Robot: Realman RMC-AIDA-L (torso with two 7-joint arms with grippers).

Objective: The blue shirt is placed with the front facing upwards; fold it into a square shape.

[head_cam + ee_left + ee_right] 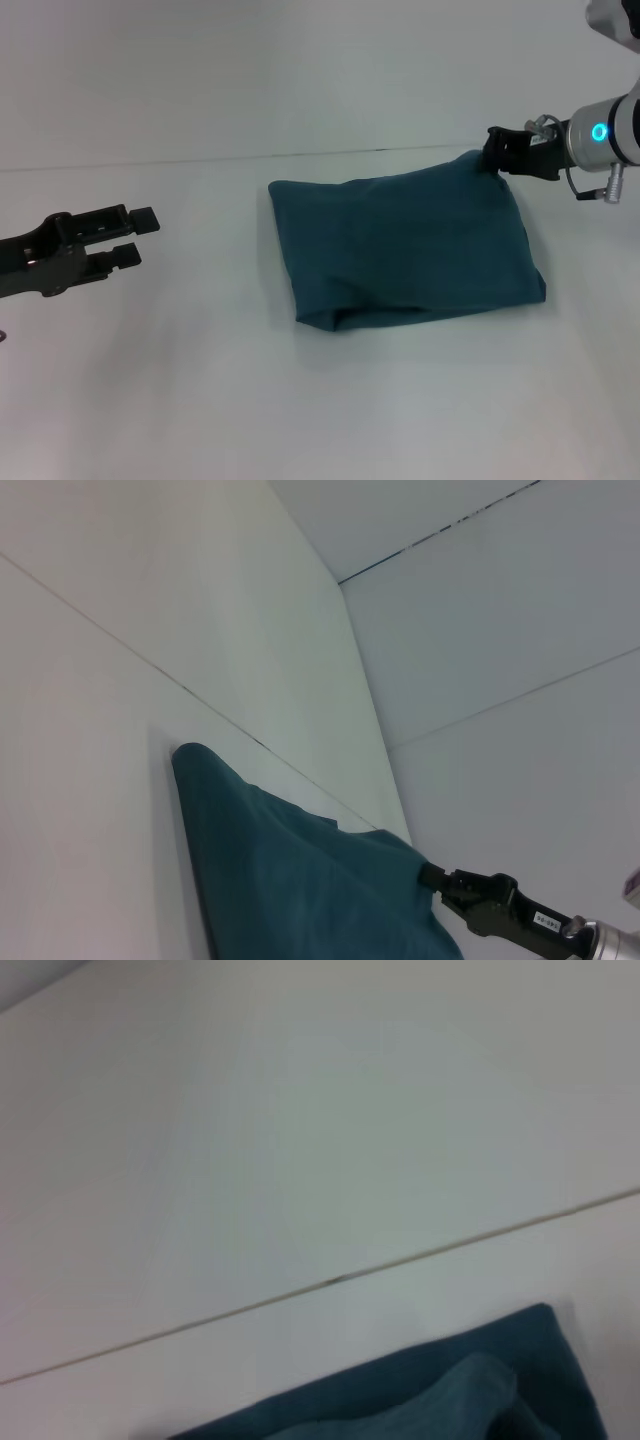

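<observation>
Lying folded, blue shirt (405, 245), no lettering showing | right gripper (497, 152) apparently pinching its far corner | left gripper (133, 238) released

The blue shirt (405, 245) hides its lettering; the right pincer's (497, 157) tips are buried in cloth.

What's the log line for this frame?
shirt: folded, roughly square, on table | right gripper: at far right corner | left gripper: open, clear of shirt
</observation>
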